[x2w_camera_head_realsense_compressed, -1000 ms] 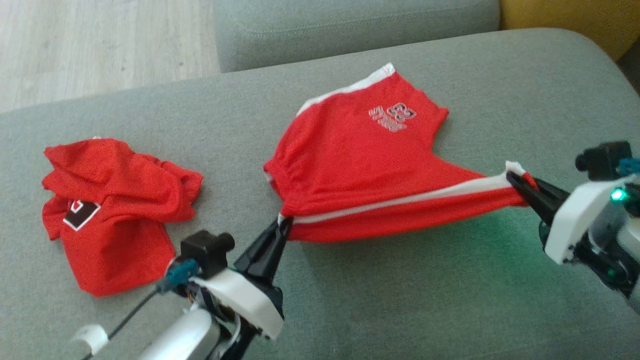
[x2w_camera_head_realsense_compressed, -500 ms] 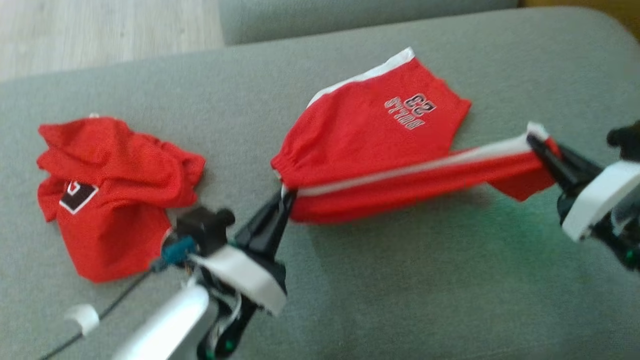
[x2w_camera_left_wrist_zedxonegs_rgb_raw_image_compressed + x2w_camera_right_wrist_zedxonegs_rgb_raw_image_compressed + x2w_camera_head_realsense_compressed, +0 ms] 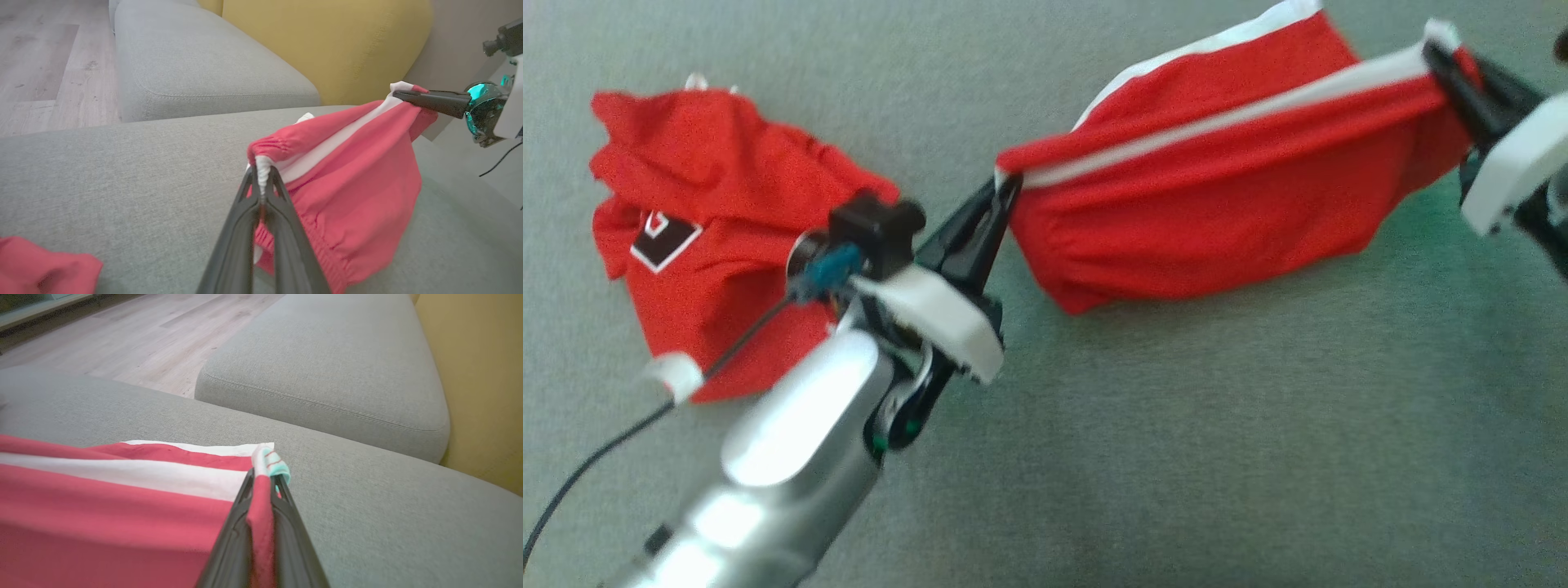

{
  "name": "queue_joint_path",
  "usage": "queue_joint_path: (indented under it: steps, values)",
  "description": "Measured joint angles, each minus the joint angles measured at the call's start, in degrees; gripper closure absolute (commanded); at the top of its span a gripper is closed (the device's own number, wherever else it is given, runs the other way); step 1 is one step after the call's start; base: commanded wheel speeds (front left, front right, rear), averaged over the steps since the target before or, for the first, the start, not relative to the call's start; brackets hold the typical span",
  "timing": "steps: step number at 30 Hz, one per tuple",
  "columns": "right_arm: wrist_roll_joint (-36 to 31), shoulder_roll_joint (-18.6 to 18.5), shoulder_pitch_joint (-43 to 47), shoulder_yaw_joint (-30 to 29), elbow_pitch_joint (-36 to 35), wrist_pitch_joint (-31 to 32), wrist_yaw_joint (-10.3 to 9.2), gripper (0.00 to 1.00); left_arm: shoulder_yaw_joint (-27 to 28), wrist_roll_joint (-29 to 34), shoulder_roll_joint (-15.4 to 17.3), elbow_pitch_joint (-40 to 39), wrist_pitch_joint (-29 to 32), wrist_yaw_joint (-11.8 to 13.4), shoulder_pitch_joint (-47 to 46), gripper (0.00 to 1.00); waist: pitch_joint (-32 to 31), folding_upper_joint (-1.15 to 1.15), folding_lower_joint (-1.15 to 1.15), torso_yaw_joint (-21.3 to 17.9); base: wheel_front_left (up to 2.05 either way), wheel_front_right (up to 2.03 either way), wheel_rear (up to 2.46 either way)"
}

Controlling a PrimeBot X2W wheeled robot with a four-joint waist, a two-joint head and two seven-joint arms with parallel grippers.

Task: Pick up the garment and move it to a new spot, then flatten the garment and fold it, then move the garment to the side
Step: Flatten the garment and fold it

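The garment [image 3: 1217, 188] is a pair of red shorts with a white side stripe, stretched in the air between my two grippers above the grey sofa cushion [image 3: 1176, 449]. My left gripper [image 3: 1010, 184] is shut on its waistband corner, also seen pinched in the left wrist view [image 3: 263, 171]. My right gripper [image 3: 1436, 51] is shut on the leg-hem end at the upper right; the right wrist view shows the red and white cloth [image 3: 122, 498] clamped between its fingers [image 3: 282, 522]. The shorts hang down in a sagging fold below the taut stripe.
A second red garment [image 3: 694, 237] with a black and white patch lies crumpled on the cushion at the left, partly behind my left arm. Another grey cushion [image 3: 196, 69], a yellow backrest [image 3: 327, 45] and wooden floor [image 3: 135, 339] lie beyond.
Both grippers have moved the shorts across the cushion, so the body now hangs below the stripe with the printed side hidden. The head camera has tilted down, shifting the whole picture.
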Motion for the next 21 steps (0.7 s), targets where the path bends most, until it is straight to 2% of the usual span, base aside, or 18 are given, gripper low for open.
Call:
queue_joint_path:
  steps: [14, 15, 16, 17, 21]
  values:
    - [-2.71, 2.34, -11.67, 3.61, 11.93, 1.24, 0.00, 1.00, -1.02, 1.67, -6.25, 13.68, -1.69, -4.43, -11.83, 1.00, 8.14, 0.00, -0.01, 4.96, 0.00, 0.00, 0.00]
    - [-2.76, 2.53, -12.26, 3.82, 13.01, 1.21, 0.00, 0.44, -1.25, 2.09, -6.60, 14.54, -1.70, -4.49, -12.39, 0.67, 8.48, 0.00, -0.01, 5.22, 0.00, 0.00, 0.00]
    - [-3.03, 2.86, -12.82, 3.80, 14.44, 1.05, 0.00, 0.00, -1.51, 2.38, -6.94, 15.41, -1.88, -4.49, -12.87, 0.13, 8.76, 0.00, -0.01, 5.44, 0.00, 0.00, 0.00]
    - [-3.37, 3.22, -13.45, 3.96, 16.12, 1.11, 0.00, 0.00, -1.57, 2.58, -7.26, 16.13, -2.24, -4.45, -13.15, 0.00, 8.95, 0.00, -0.01, 5.62, 0.00, 0.00, 0.00]
    - [-5.03, 4.30, -14.60, 3.82, 21.84, -1.30, 0.00, 0.00, -0.90, 2.55, -7.35, 19.29, -4.24, -3.99, -13.37, 0.00, 8.51, 0.00, -0.01, 5.67, 0.00, 0.00, 0.00]
